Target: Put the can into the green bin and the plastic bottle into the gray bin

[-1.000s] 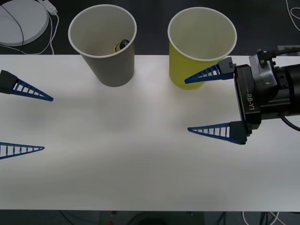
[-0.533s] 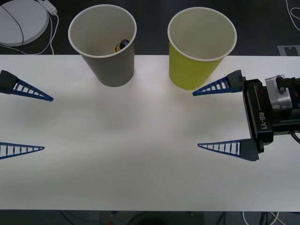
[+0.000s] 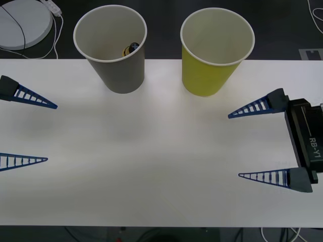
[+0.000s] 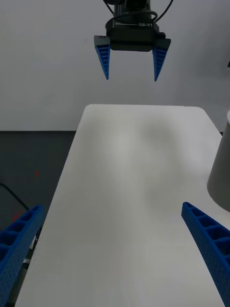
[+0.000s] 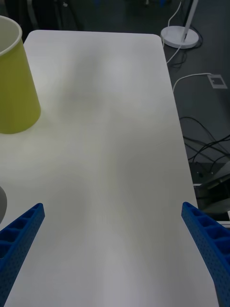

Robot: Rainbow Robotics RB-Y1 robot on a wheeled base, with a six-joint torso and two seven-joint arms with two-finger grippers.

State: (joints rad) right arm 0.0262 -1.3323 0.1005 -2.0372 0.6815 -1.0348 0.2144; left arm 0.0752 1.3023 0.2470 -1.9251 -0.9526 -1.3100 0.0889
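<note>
The gray bin (image 3: 112,55) stands at the table's far edge, left of centre, and the plastic bottle (image 3: 130,49) lies inside it, its black cap and yellow label just showing. To its right stands the green bin (image 3: 214,60); its visible inside looks bare white. The can is out of view. My right gripper (image 3: 234,146) hovers open and empty over the table's right side, in front of and to the right of the green bin. My left gripper (image 3: 51,133) waits open at the left edge. The left wrist view shows the green bin (image 5: 14,81).
A white round base (image 3: 22,22) with a cable lies on the dark floor beyond the table's far left corner. In the right wrist view, the left gripper (image 4: 130,76) hangs past the white table (image 4: 134,192), with the gray bin's wall (image 4: 223,168) at the edge.
My right gripper has drawn back from beside the green bin, moving right and toward the table's front edge, still open. The left gripper and both bins have not moved.
</note>
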